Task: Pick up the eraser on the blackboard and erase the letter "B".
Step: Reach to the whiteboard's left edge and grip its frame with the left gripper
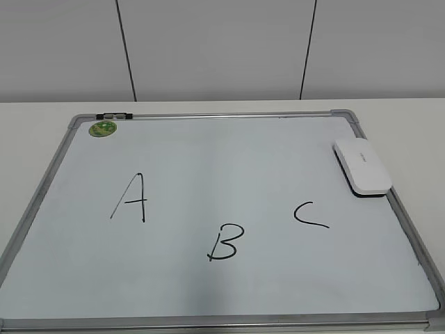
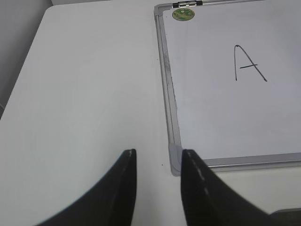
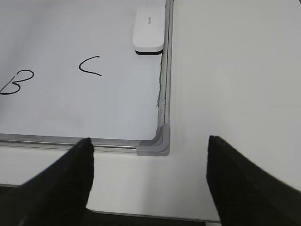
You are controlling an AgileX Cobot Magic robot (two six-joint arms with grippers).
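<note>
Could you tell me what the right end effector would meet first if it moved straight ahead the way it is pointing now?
Probably the grey corner cap of the blackboard. The open right end effector points at it; the eraser lies farther along. Depth is uncertain.

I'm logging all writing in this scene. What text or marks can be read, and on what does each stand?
"A": on the blackboard, left.
"B": on it, lower middle.
"C": on it, right.
Small print on the eraser: too small to read.
Green magnet pattern: blurred.
</note>
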